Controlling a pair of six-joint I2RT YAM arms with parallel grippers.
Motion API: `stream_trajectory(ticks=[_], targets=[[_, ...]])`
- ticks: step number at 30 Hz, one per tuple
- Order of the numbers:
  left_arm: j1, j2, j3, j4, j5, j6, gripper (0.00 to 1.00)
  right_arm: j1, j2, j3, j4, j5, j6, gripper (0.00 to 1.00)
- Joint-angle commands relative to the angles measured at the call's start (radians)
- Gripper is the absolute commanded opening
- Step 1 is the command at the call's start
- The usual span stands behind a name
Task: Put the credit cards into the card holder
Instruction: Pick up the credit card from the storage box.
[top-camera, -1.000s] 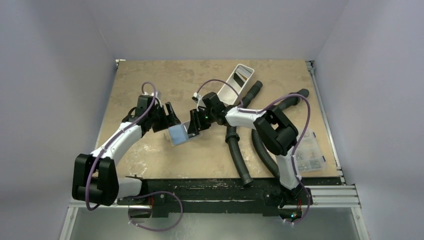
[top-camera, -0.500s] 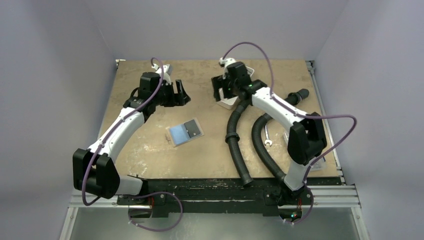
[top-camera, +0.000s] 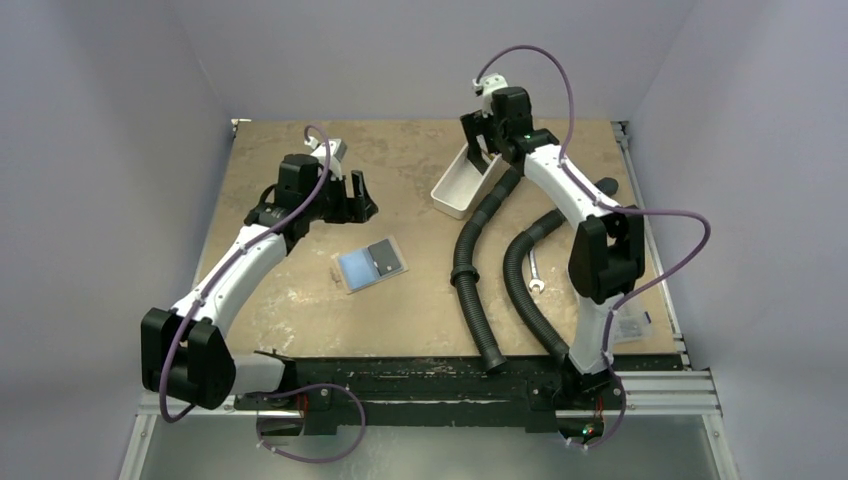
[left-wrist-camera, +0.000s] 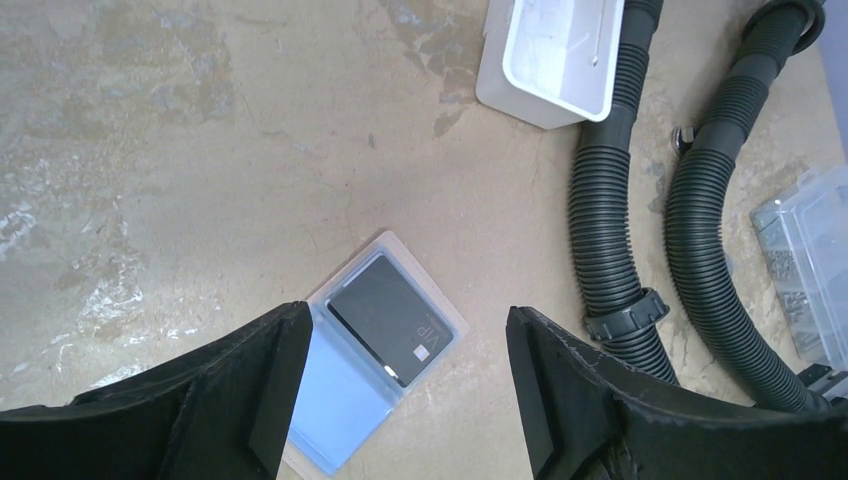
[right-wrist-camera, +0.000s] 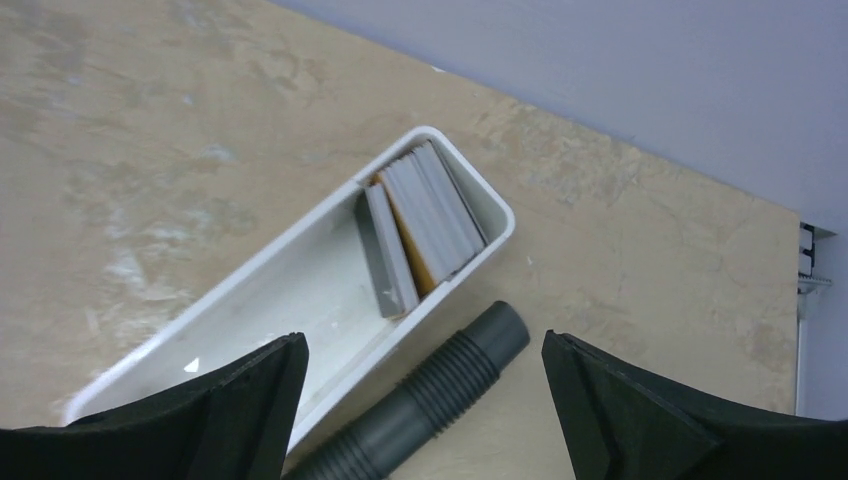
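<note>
Separation is the change: a second ago both grippers crowded over the holder (left-wrist-camera: 385, 244), and now each has pulled away and left it flat on the table. Left gripper (left-wrist-camera: 405, 312) hangs above it, fingers spread with nothing between them. The holder lies straight below, open, with a blue card (left-wrist-camera: 335, 390) in the leaf nearer the left finger and a black card (left-wrist-camera: 392, 320) in the other. Right gripper (right-wrist-camera: 422, 345) has swung off to the far tray (right-wrist-camera: 300, 290), its fingers spread wide and empty. A stack of cards (right-wrist-camera: 425, 215) stands on edge just ahead of its fingertips (one orange edge shows among the grey ones). Two cards look stowed, so the next fetch is probably from that stack, close by the hose (right-wrist-camera: 430, 400).
</note>
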Motion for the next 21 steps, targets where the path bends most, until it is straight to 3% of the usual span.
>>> stream_trajectory(ticks=[1, 9, 15, 21], targets=[[-0.007, -0.052, -0.006, 0.044, -0.004, 0.023, 0.76, -0.072, 0.059, 0.082, -0.047, -0.151, -0.084, 0.99], [-0.025, -0.047, 0.000, 0.036, -0.012, 0.030, 0.76, -0.074, 0.220, 0.206, -0.130, -0.093, -0.208, 0.92], [-0.033, -0.011, 0.001, 0.041, 0.018, 0.022, 0.76, -0.050, 0.244, 0.167, -0.040, -0.051, -0.292, 0.91], [-0.032, 0.006, 0.006, 0.036, 0.024, 0.023, 0.76, 0.023, 0.343, 0.218, 0.007, 0.158, -0.399, 0.90]])
